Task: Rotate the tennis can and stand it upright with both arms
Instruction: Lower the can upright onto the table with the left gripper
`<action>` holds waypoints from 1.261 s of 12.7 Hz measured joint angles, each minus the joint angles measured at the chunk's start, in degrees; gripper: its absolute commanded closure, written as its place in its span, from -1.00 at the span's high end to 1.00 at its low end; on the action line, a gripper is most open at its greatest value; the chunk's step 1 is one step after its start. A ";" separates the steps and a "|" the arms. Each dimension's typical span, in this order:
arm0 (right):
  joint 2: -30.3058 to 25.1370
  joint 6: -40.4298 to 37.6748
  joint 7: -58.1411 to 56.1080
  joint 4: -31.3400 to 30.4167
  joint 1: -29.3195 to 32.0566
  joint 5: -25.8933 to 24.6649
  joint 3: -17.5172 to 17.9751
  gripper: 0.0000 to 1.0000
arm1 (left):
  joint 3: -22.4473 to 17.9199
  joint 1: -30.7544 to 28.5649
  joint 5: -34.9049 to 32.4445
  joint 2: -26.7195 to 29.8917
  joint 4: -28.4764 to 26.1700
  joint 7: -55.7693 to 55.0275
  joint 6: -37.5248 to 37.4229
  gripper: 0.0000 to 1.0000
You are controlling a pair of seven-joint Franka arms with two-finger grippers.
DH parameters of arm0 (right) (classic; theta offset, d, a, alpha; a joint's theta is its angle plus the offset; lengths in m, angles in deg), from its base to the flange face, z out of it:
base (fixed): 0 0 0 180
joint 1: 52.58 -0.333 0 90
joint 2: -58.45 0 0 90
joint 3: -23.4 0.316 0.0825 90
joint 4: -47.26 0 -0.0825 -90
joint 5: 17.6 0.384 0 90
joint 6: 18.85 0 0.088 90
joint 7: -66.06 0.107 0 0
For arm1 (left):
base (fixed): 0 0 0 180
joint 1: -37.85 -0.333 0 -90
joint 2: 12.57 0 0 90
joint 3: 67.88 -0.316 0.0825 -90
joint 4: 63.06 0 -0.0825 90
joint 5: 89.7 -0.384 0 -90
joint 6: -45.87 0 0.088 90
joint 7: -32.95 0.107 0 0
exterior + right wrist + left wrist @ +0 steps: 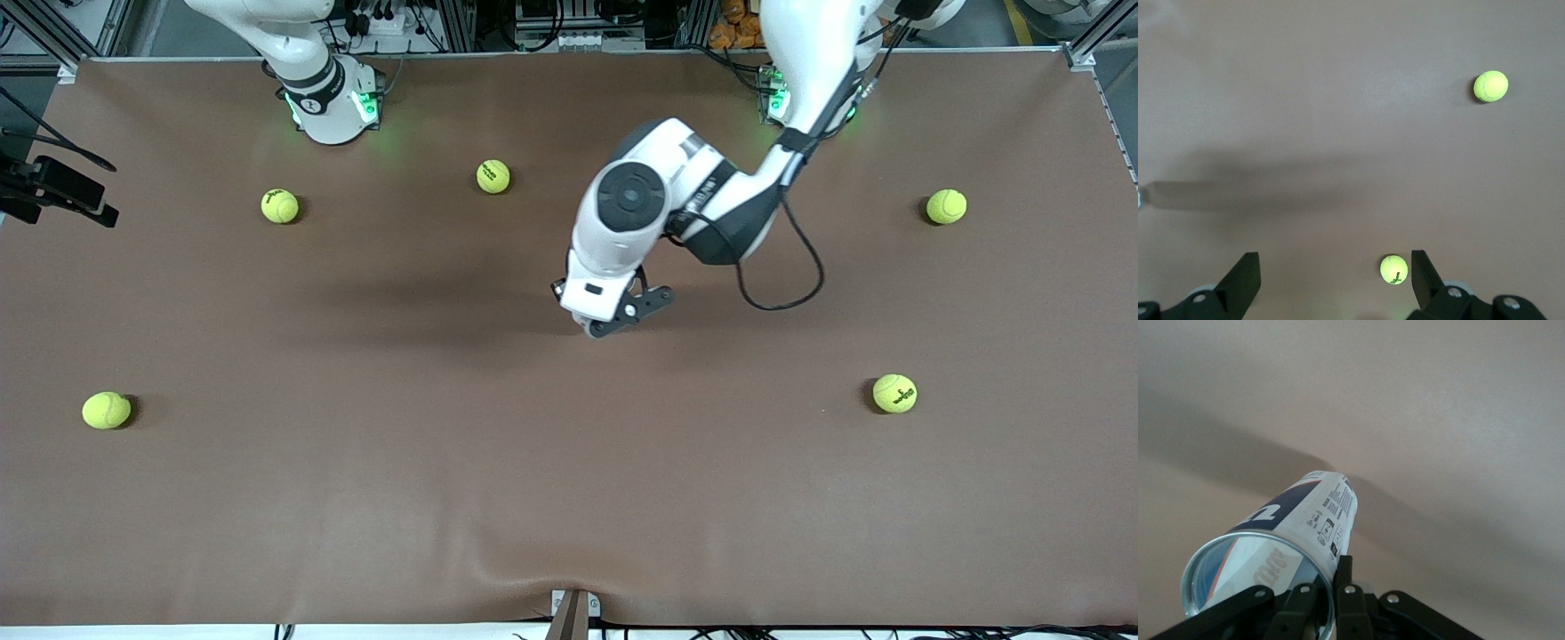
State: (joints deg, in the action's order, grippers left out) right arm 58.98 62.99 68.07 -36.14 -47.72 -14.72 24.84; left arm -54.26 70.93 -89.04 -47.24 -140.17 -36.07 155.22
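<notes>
Over the middle of the brown desk (444,498), one tennis can (1298,520) was held at its silvery rim by the clenched left gripper (1328,600). Five tennis balls (492,176) were counted. Raised, the right gripper (1335,280) was kept spread, grasping nothing.

Front: high, facing the arms' bases, whole table (569,498).
Left wrist: low, close along the tennis can (1291,527).
Right wrist: high, looking down; shares tennis balls (1490,86) with front.

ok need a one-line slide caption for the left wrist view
Left gripper shut on the open silvery rim of the tennis can, which is held above the brown table.
</notes>
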 measured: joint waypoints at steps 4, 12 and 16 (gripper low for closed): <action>0.00 0.00 0.00 -0.01 -0.02 0.00 0.06 1.00 | -0.25 2.94 -4.12 -0.67 0.13 -0.34 -0.60 -1.00; 0.00 0.00 0.00 -0.01 -0.02 0.00 0.10 1.00 | -0.29 3.52 -5.63 -2.41 0.35 -0.33 -0.64 1.00; 0.00 0.00 0.00 -0.02 -0.03 0.00 0.14 1.00 | -0.29 3.54 -5.66 -2.23 1.43 -0.30 -0.64 1.00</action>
State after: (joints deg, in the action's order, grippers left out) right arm 58.98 63.00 68.07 -36.16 -47.75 -14.72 24.98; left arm -54.55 74.47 -94.70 -49.47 -138.74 -36.36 154.58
